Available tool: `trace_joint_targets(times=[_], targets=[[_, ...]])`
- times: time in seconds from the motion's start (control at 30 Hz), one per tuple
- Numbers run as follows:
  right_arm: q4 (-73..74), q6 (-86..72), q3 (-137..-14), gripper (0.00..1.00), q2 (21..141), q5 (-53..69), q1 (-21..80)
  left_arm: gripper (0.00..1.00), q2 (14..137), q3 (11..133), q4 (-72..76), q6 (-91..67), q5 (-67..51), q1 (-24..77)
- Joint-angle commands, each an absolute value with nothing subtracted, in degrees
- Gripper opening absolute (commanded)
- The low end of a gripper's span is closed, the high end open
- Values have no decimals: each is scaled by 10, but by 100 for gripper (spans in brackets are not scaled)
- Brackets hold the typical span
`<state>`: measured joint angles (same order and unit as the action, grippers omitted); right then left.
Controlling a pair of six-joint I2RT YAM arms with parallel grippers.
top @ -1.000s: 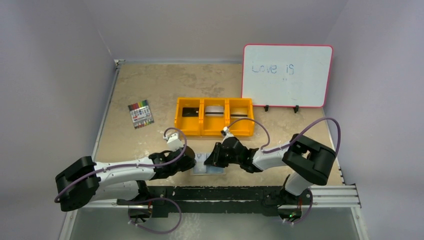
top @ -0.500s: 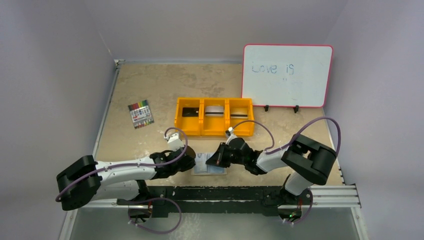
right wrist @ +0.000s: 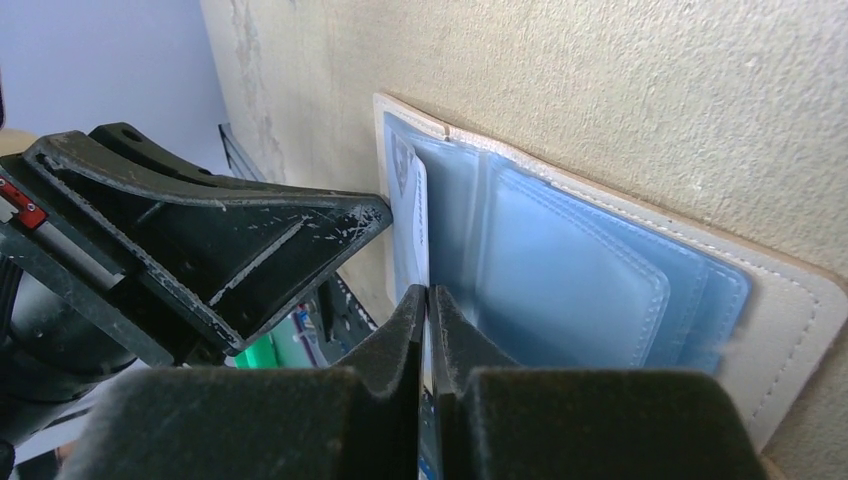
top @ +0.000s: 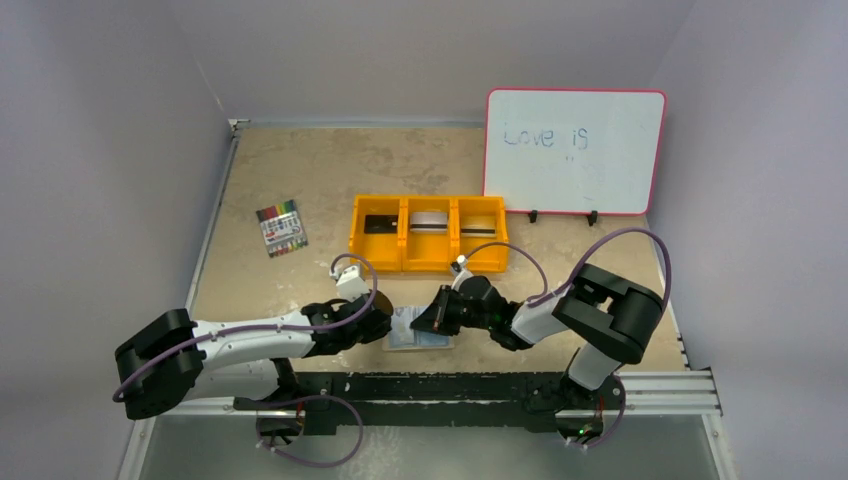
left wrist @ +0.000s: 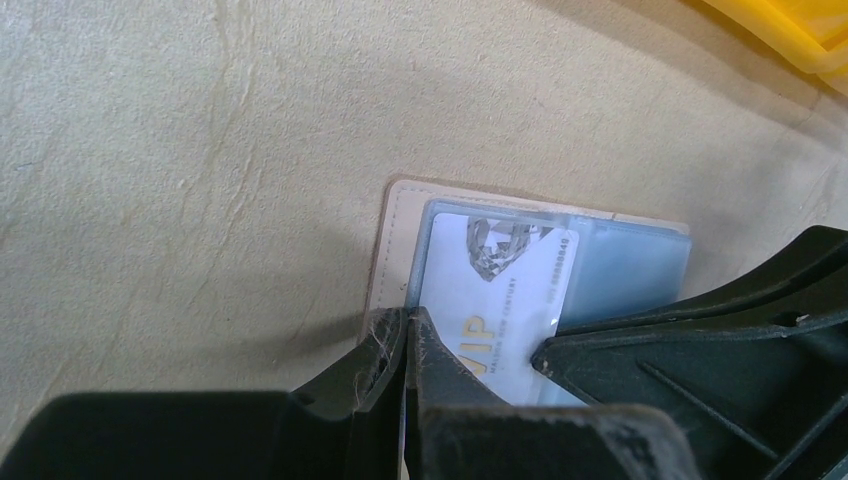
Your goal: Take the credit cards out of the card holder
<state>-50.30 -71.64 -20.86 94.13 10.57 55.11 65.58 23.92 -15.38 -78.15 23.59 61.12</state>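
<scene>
Between left fingers, right fingers: open card holder; right pinching card.

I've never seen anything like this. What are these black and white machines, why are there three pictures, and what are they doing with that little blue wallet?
The machines are two robot arms bolted at the near edge of a table. Each ends in a two-finger gripper. The wide picture looks down from above. The two close-ups come from a camera on each wrist. On the table are an open card holder, an orange tray and a marker pack, with a whiteboard behind. The right gripper is pinched shut on a white VIP card. The left gripper is shut at the holder's edge; what it pinches isn't clear.
</scene>
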Motion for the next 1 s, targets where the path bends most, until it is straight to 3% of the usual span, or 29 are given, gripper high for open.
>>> trace_joint_targets(times=[0.0, 0.7, 0.97], targets=[[-531, -722, -203, 2, 934, 110, 549, 0, 654, 250, -193, -764, 240, 610], [-441, -713, -197, 0, 871, 63, 546, 0, 652, 269, -214, -755, 256, 610], [-499, -696, -233, 10, 942, 127, 547, 5, 654, 273, -210, -743, 246, 609]])
